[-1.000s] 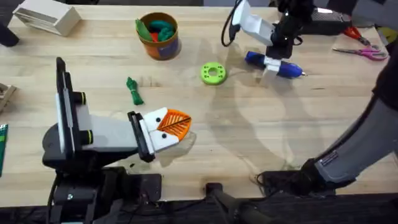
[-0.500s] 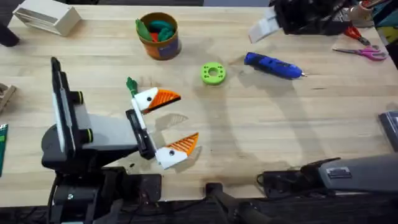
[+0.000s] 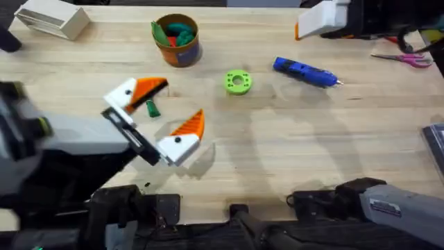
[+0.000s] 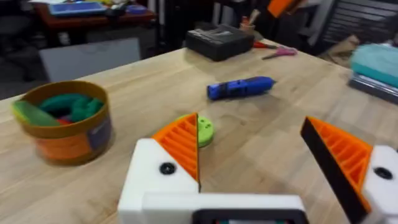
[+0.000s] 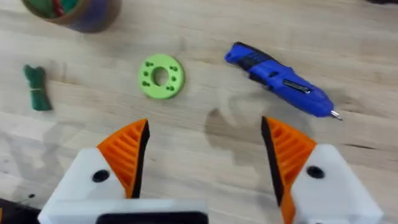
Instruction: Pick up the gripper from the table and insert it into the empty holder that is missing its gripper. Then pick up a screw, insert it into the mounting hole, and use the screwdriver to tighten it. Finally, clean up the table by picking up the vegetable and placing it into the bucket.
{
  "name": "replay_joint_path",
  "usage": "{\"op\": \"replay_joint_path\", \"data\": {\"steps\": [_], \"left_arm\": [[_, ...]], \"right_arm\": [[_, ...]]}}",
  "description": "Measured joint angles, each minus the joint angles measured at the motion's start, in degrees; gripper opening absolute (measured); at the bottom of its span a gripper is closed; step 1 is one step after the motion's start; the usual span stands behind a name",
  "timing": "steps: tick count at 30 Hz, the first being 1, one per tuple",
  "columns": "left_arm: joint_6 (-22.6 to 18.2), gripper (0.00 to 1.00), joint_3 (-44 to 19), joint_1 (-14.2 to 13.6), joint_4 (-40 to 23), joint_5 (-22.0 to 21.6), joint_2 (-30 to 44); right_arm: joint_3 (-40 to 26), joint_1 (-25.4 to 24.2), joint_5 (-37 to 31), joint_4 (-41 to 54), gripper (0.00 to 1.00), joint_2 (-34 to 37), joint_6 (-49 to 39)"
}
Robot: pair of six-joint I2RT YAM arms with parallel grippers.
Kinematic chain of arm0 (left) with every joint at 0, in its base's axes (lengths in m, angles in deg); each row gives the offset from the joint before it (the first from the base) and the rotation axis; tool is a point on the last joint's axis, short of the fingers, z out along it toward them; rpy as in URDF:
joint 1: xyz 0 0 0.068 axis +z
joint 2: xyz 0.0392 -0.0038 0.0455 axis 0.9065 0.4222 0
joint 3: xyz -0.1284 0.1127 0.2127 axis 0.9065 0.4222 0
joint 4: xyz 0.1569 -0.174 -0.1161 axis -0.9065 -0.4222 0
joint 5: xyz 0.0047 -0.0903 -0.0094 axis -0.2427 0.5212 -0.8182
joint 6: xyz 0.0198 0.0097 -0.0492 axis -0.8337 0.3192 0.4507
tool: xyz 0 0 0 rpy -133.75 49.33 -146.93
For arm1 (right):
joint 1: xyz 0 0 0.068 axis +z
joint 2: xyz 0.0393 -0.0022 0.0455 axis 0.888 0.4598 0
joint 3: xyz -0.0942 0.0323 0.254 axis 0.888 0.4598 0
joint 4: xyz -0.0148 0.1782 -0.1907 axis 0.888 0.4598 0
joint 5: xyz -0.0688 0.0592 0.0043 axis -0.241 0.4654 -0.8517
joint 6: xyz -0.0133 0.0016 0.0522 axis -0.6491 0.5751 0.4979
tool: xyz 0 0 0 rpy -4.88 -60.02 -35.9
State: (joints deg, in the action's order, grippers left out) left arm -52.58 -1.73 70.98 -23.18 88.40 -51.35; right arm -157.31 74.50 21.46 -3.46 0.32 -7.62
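Two arms work over the table (image 3: 291, 160), and both have shifted within the last second. The left gripper (image 3: 182, 98), which sat clenched and low near its base, has lifted and drawn back to the left with its jaws released and spread wide. The right gripper (image 5: 205, 140), a second ago down at the screwdriver, has pulled away to the far right edge; its jaws also stand open and hold nothing. I read this as the screw step being over and the clean-up beginning, with the left arm lining up on the vegetable.

A white box (image 3: 52, 19) sits at the far left corner, well out of the way. The bucket (image 3: 177, 40) stands upright at the far side, already holding some toy pieces, with bare table between it and the left gripper. The screwdriver (image 3: 305, 71) lies flat to the right, free of either arm. Scissors (image 3: 402, 58) rest near the right edge. A green ring (image 3: 237, 82) lies between bucket and screwdriver, off the likely path.

Smallest is the vegetable (image 3: 150, 107), flat on the table just beside the far left finger, below the open jaws but not yet gripped. Nothing blocks it.
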Motion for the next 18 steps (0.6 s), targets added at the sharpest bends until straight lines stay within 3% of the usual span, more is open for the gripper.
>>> {"op": "replay_joint_path", "data": {"steps": [6,8,10,15,18], "left_arm": [[-2.9,0.983,-11.8,1.6,-9.6,-5.3,10.1],[-6.4,0.985,-23.3,1.9,-21.1,-9.9,23.4],[-7.9,0.985,-26.3,1.9,-25.0,-12.2,27.4],[-11.2,0.985,-33.8,1.9,-32.0,-18.5,35.9],[-12.2,0.985,-36.9,1.9,-32.3,-21.3,39.0]], "right_arm": [[10.4,0.0,2.7,-3.5,0.978,-5.6,2.5],[19.6,-0.9,3.2,-3.6,0.976,-13.7,3.0],[22.2,-1.7,3.2,-3.7,0.977,-17.0,3.0],[27.8,-4.8,3.2,-3.5,0.978,-24.4,3.0],[28.9,-6.9,3.3,-3.2,0.978,-26.7,3.0]]}}
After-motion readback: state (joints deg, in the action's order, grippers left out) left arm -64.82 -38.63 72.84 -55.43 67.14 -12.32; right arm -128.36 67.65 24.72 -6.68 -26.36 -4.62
